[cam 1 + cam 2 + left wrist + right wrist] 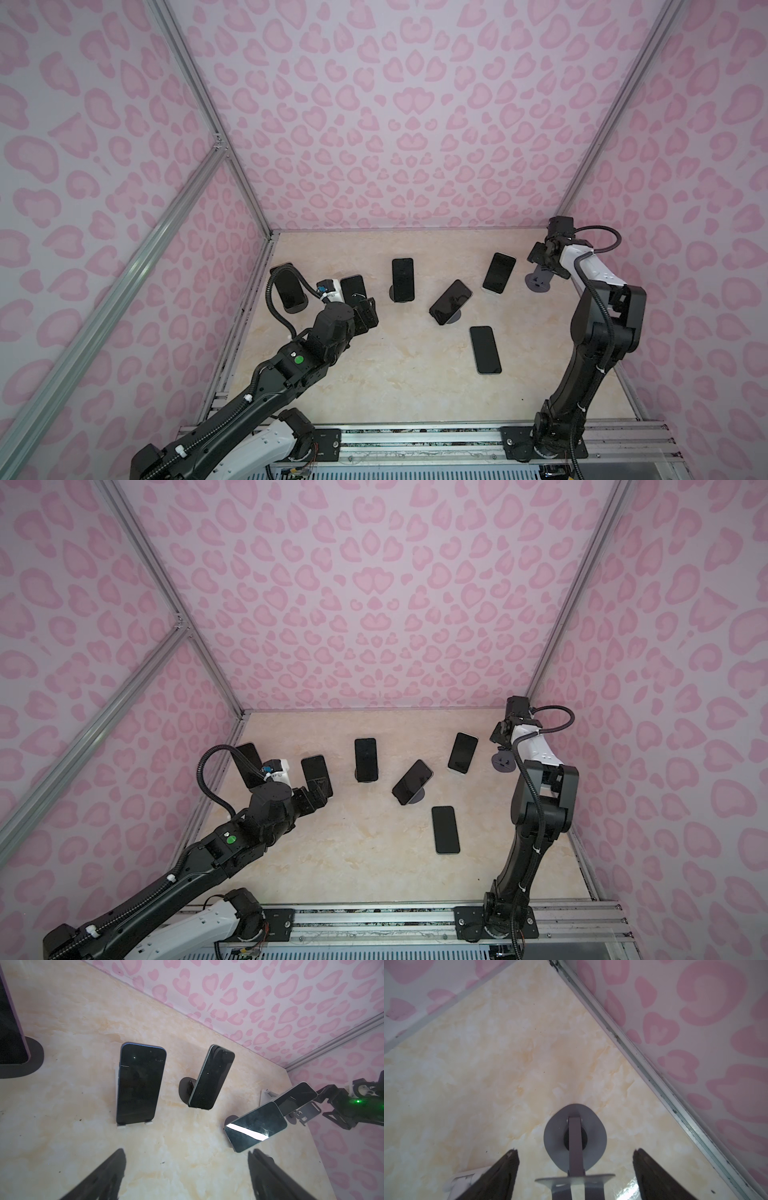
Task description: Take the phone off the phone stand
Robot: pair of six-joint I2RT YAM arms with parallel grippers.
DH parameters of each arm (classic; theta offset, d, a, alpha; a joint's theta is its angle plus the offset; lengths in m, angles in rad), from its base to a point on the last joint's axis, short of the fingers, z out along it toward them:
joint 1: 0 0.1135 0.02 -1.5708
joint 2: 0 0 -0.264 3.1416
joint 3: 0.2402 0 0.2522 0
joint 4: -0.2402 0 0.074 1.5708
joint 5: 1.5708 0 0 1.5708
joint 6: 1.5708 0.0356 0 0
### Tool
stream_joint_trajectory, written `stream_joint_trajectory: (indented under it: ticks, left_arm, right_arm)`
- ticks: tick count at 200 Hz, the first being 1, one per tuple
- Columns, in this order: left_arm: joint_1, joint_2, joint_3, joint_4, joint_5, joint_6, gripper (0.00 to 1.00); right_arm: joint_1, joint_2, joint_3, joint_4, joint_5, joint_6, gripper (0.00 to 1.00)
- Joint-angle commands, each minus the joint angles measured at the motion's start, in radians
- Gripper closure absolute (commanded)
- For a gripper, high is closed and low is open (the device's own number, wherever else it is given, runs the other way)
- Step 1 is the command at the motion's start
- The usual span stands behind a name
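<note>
a: where are the phones?

b: in both top views five lean on stands across the middle of the frame. one flat phone (485, 350) lies on the surface (374, 374), lower right of centre. the empty grey stand (575, 1136) sits at the right edge, just below the right fingers (497, 1176), which are spread wide with nothing between them.

a: and the left side?

b: the left fingers (104, 1176) are also wide apart and hold nothing. they face the blue-edged phone (140, 1084) on its white stand (121, 1127), near it but not touching. in a top view that phone (316, 775) is left of centre.

a: how will it handle?

b: i judge it a stiff, thin slab with some weight. the glass face looks slick and would be breakable. it seems only to lean in the cradle, behind two small lips at its foot. so it likely needs lifting up and out, not pulling forward.

a: where to take hold?

b: across the two long side edges, about mid-height, clear of the stand's back. those edges should give more grip than glass. a low hold would meet the lips. the stand looks light and could come along.
</note>
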Motion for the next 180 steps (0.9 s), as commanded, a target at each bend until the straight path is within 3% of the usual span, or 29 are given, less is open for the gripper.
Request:
stream_joint_trajectory:
  ticks: [1, 23, 52, 98, 144, 173, 180]
  left_arm:
    - [0.002, -0.035, 0.008, -0.027, 0.014, -0.004, 0.05]
    - [0.002, -0.081, 0.000, -0.068, 0.009, -0.026, 0.05]
    - [0.002, -0.139, -0.027, -0.155, -0.004, -0.075, 0.05]
    - [0.003, -0.193, -0.093, -0.175, 0.041, -0.109, 0.05]
    - [0.003, -0.146, -0.059, -0.218, 0.111, -0.092, 0.04]
    - [0.003, -0.158, -0.086, -0.225, 0.151, -0.122, 0.05]
    - [0.002, -0.163, -0.097, -0.218, 0.157, -0.126, 0.05]
  right_arm:
    - [0.005, -0.091, 0.008, -0.051, 0.031, -0.002, 0.09]
    - [0.018, -0.217, -0.039, -0.066, 0.040, 0.008, 0.09]
    - [0.057, -0.459, -0.271, 0.042, -0.062, 0.021, 0.09]
    - [0.305, -0.717, -0.460, 0.034, 0.002, 0.049, 0.09]
    - [0.581, -0.885, -0.646, 0.026, 0.026, 0.230, 0.13]
    - [0.712, -0.944, -0.803, 0.076, -0.028, 0.426, 0.14]
    - [0.747, -0.952, -0.836, 0.100, -0.030, 0.461, 0.19]
